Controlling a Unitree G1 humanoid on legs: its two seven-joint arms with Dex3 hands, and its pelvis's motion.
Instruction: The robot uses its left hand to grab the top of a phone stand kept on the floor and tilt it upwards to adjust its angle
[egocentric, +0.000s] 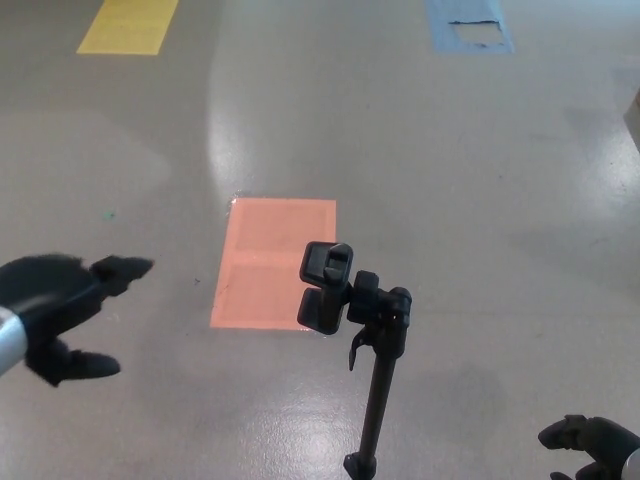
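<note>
A black phone stand (375, 370) rises on a thin pole from the floor at lower centre. Its clamp head (326, 286) sits at the top, over the edge of an orange floor patch (272, 261). My left hand (58, 310) is at the far left edge, well away from the clamp head, blurred, with its fingers spread and nothing in them. Only part of my right hand (588, 445) shows in the bottom right corner; its grip is hidden.
The floor is grey polished concrete. A yellow marking (130, 25) lies at the top left and a blue one (470, 25) at the top right.
</note>
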